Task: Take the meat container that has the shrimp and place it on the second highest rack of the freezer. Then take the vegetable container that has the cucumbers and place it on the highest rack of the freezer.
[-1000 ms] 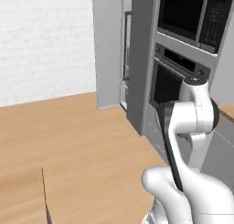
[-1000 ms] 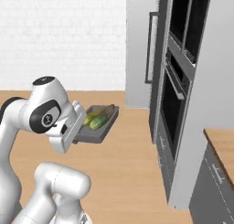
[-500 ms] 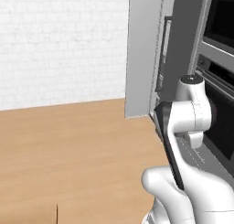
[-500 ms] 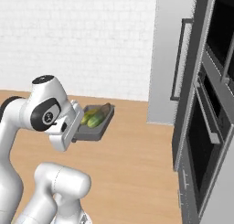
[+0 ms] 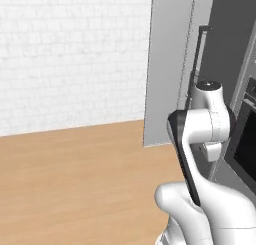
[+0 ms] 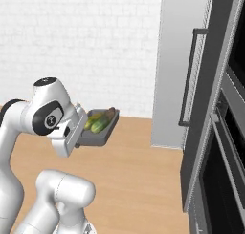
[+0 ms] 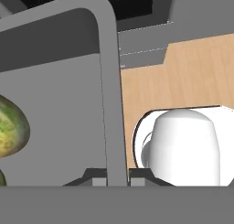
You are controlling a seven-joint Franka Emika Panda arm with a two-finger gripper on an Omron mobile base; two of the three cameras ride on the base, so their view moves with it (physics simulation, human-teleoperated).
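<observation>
**Cucumber tray could tip on the way to the freezer**

The cucumber container (image 6: 98,131) was a flat grey tray with green cucumbers (image 6: 95,122) lying inside. It hung in the air over the wooden floor (image 6: 139,171), to the left of the tall grey freezer (image 6: 179,66). The fingers (image 7: 113,176) were pinching its near rim. Held by just one edge, the tray could sag or slip, and the cucumbers could roll out. It could also bump the freezer door handle (image 6: 189,78) if swung too close.

A glossy white arm (image 6: 28,128) of rounded links, with dark joint bands and round dark-ringed joint caps.
</observation>
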